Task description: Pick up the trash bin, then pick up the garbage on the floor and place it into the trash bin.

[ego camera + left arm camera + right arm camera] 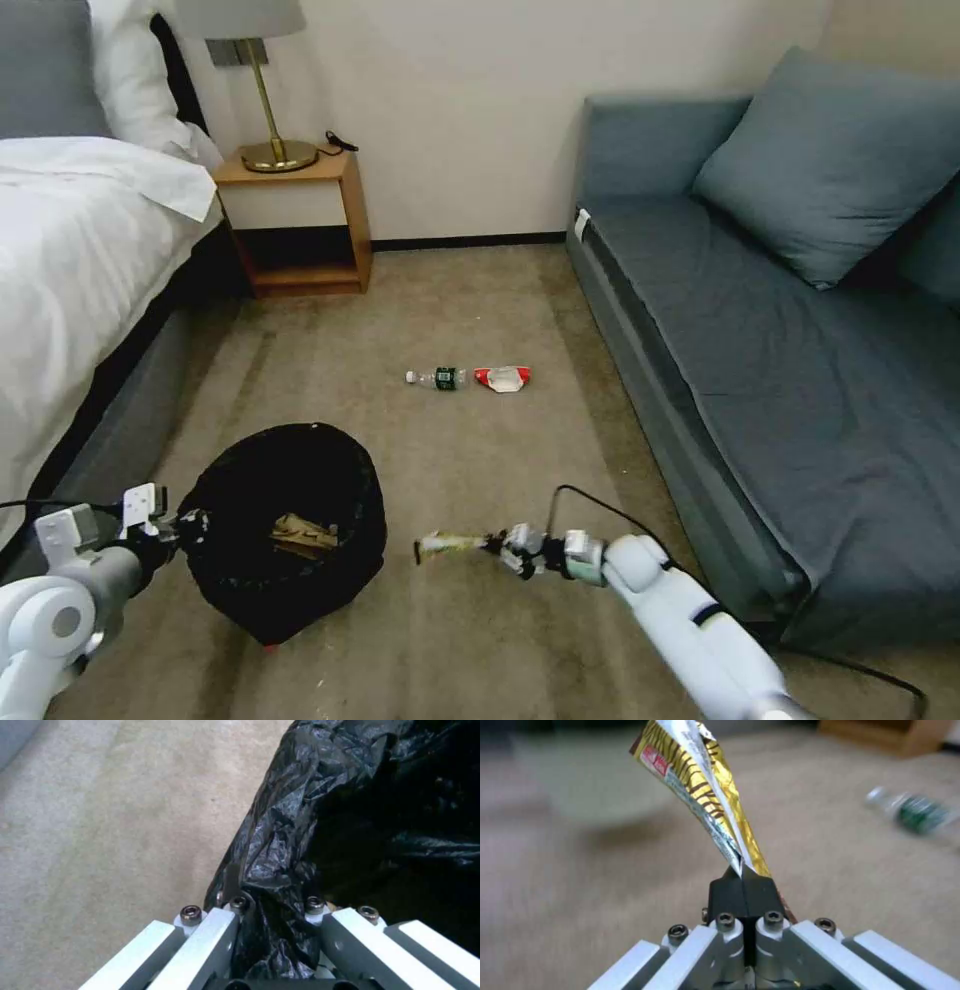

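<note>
Two grippers we see clamped: the left gripper point(178, 528) pinches the crinkled black rim of the trash bin point(285, 530) at near left, a brown paper bag point(303, 533) inside; the right gripper point(497, 545) is closed on the yellow-silver snack wrapper point(447, 544), just right of the bin. Farther off on the carpet point(460, 450) lie the clear bottle point(438, 378) and red-and-white wrapper point(503, 378), blurred at the wrist.

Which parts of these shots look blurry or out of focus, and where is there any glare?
Right wrist view: the snack wrapper pinched in the right gripper is sharp; the carpet and bottle behind are smeared. Left wrist view: the trash bin liner shows pale sheen on its creases where the left gripper clamps it. Head view: evenly lit, sharp.
</note>
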